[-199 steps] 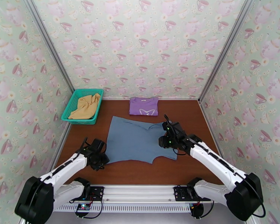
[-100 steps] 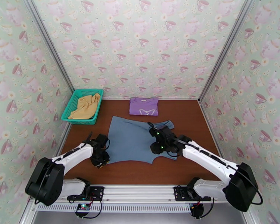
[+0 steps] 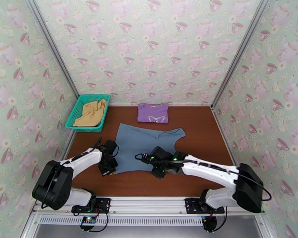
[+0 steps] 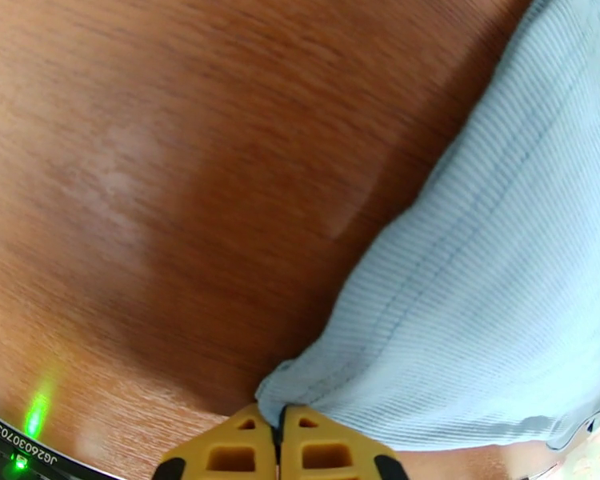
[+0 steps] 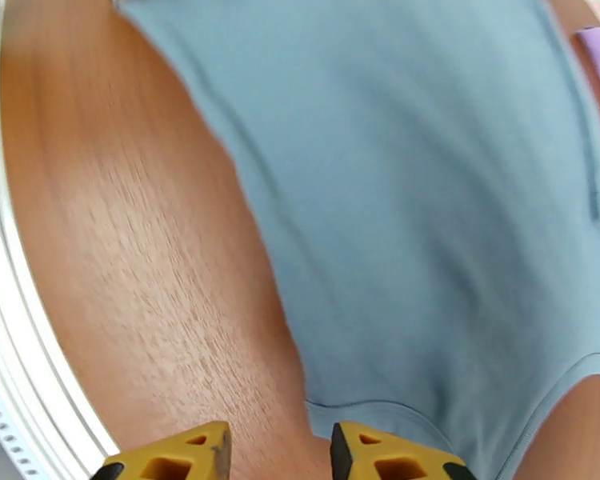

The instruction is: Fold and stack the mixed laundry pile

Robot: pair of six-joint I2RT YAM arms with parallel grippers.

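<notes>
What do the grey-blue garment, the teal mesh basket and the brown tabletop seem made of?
Grey-blue garment: soft matte knit cloth; fine ribs and a stitched hem show. Teal mesh basket: probably rigid plastic, judging by its even lattice walls. Brown tabletop: wood or wood-look laminate, smooth, slightly glossy, with grain streaks.

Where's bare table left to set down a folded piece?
Biggest bare patch: right side of the table, between the grey-blue top and the right wall, back to beside the purple shirt. Smaller one: between the basket and the left arm. Crowded: front edge, where it and the right arm reach the top's hem.
</notes>
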